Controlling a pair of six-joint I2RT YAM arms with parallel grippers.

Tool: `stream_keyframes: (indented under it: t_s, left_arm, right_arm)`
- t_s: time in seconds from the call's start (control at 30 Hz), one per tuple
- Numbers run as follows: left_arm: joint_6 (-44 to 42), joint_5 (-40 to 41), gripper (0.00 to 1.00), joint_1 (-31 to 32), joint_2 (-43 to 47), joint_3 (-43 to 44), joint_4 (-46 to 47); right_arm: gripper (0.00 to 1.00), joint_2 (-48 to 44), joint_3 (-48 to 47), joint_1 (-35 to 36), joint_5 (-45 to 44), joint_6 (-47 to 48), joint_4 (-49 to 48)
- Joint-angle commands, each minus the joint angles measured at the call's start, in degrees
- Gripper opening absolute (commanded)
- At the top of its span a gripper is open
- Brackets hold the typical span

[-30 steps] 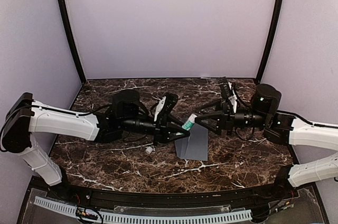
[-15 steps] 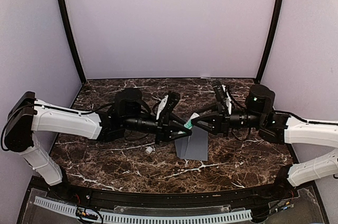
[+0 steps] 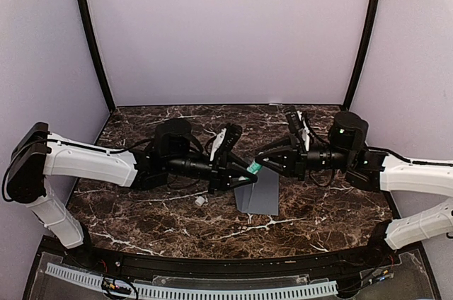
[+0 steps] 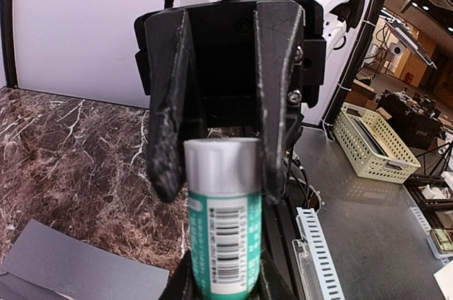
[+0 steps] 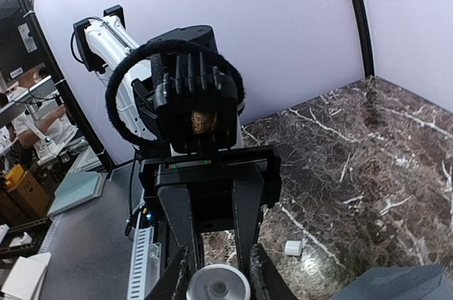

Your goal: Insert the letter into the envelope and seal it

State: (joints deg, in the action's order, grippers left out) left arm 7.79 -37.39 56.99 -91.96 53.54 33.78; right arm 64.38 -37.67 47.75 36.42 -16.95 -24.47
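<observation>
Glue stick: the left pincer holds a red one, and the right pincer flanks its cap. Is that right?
No: the glue stick is green, not red, as the left wrist view shows. The left pincer does hold it, and the right pincer flanks its cap.

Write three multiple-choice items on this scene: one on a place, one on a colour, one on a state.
1. Where is the envelope?
A flat on the table
B leaning on the wall
C held in the air

2. The glue stick's label is:
A red
B green
C yellow

3. The left gripper is:
A open, empty
B shut on the envelope
C shut on the glue stick

1 A: it lies on the marble.
2 B: the left wrist view shows teal-green.
3 C: its fingers clamp the tube.
</observation>
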Motion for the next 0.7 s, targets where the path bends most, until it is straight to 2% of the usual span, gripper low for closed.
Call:
stream_keyframes:
  t_s: [0.0,0.1,0.43,0.57,0.67]
  left_arm:
    - [-0.03,-0.68,0.0,-0.06,0.71,1.48,0.99]
    - [-0.28,0.05,0.0,-0.11,0.77,1.51,0.92]
    - [-1.34,1.01,0.0,-0.08,0.74,2.4,-0.18]
    - [-1.42,1.17,0.0,-0.13,0.91,2.24,-0.21]
    - [-1.83,1.92,0.0,-0.13,0.91,2.14,-0.58]
  right_arm:
    - [0.21,1.32,-1.75,0.37,0.99,-0.95,-2.76]
    - [0.19,1.97,-2.03,0.42,1.02,-1.18,-2.37]
    - [0.34,3.13,-2.18,0.4,1.63,-1.9,-2.44]
    - [0.21,2.96,-1.98,0.42,1.07,-2.12,-2.77]
    - [0.16,3.18,-1.96,0.42,1.02,-2.59,-3.13]
